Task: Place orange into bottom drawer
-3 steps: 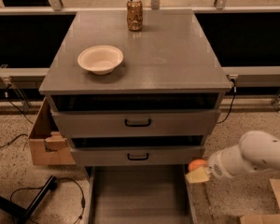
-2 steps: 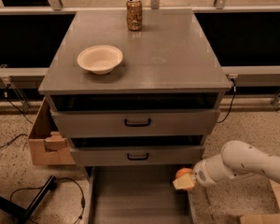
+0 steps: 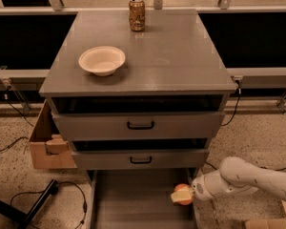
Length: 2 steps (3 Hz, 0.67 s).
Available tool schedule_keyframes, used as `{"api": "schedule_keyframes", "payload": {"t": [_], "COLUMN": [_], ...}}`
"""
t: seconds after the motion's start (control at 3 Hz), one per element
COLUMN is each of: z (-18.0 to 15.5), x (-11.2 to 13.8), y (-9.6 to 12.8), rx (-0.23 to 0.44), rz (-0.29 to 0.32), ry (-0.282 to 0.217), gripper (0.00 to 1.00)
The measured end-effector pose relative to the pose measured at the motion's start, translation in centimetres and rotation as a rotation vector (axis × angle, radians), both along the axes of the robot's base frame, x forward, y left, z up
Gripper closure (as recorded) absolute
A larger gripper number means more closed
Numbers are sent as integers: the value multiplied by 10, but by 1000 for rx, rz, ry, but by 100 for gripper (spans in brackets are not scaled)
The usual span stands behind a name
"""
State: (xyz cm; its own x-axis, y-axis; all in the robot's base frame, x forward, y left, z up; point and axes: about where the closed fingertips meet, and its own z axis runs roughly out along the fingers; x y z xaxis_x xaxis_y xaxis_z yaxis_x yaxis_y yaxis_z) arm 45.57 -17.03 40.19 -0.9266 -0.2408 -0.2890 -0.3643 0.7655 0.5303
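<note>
The orange (image 3: 185, 201) is small and round and sits between the cream pads of my gripper (image 3: 181, 195) at the lower right. The gripper is shut on it and holds it over the right edge of the bottom drawer (image 3: 133, 199), which is pulled out as a wide grey tray with a bare floor. My white arm (image 3: 243, 178) reaches in from the right side of the cabinet.
A cream bowl (image 3: 102, 60) and a gold-brown can (image 3: 137, 14) stand on the grey cabinet top (image 3: 171, 56). Two upper drawers with black handles (image 3: 140, 125) are closed. A cardboard box (image 3: 45, 144) sits left of the cabinet, cables on the floor.
My gripper has moved left and down with the orange, from beside the cabinet's lower right corner to over the right side of the open bottom drawer.
</note>
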Motion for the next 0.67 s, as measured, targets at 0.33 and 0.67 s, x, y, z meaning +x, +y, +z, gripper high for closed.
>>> {"api": "schedule_keyframes", "payload": {"t": [0.33,0.67], "z": [1,-33], "x": [0,16], "y": [0,-3], "rx": [-1,-14], "rz": [1,-51], "ry": [-1,40], "gripper": [100,100]}}
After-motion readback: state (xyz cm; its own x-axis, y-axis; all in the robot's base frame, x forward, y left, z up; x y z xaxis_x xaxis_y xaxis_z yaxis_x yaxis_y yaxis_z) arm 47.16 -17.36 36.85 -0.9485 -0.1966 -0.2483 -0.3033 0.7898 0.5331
